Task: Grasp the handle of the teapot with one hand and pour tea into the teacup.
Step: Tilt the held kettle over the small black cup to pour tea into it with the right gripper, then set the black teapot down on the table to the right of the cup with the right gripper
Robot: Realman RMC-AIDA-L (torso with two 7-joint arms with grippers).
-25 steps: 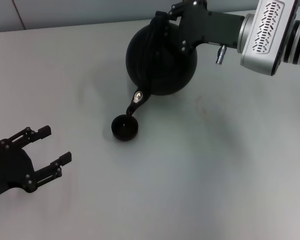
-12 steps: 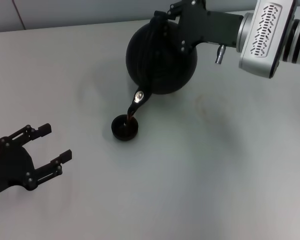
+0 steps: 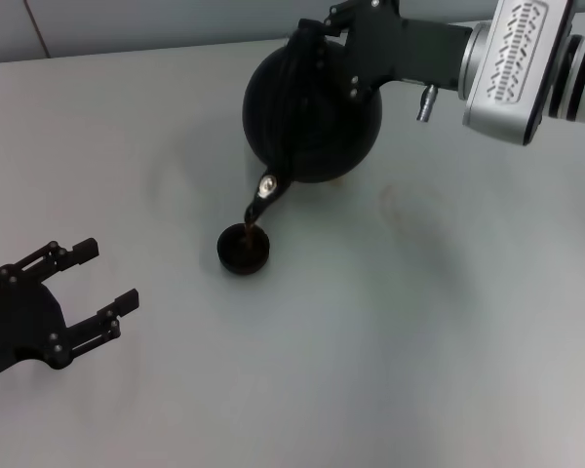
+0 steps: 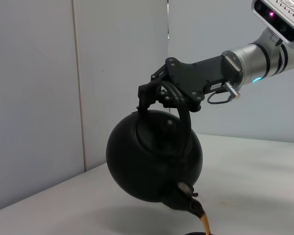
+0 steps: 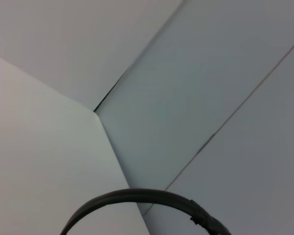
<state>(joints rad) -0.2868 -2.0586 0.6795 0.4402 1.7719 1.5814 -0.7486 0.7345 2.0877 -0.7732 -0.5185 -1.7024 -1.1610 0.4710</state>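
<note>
Amber tea runs from the tilted teapot (image 3: 312, 112), lifted above the worktop (image 3: 448, 322), into the teacup (image 3: 244, 248) below its spout. Right gripper (image 3: 317, 34) fingers clamp the handle (image 4: 179, 105); left gripper (image 3: 78, 288) waits nearby, fingers wide. Pouring is underway; next, I judge, level the pot before the cup overflows.

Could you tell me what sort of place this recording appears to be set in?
Probably a robot lab or test bench, not a kitchen: a bare grey table, plain panelled walls, and only the teapot, held by the right gripper, pouring into the teacup, with the left gripper open nearby.
</note>
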